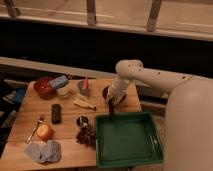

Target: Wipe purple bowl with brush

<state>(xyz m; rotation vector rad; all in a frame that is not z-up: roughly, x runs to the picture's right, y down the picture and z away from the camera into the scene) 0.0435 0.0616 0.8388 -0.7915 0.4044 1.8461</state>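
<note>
The purple bowl (106, 93) sits on the wooden table (30, 112) just behind the green tray. Only its dark left rim and a bit of its lower right edge show; the rest is hidden by my arm. My gripper (113, 101) hangs over the bowl's front edge, pointing down. It is shut on the brush (111, 112), a slim dark stick that reaches down from the fingers to the tray's far rim.
A green tray (150, 120) fills the table's front right. A red-orange bowl (43, 88) with a blue sponge (59, 81), a grey dish (84, 87), a yellowish item (84, 103), a black block (56, 113), grapes (86, 134), an orange fruit (45, 131), a spoon (35, 129) and a grey cloth (44, 151) lie to the left.
</note>
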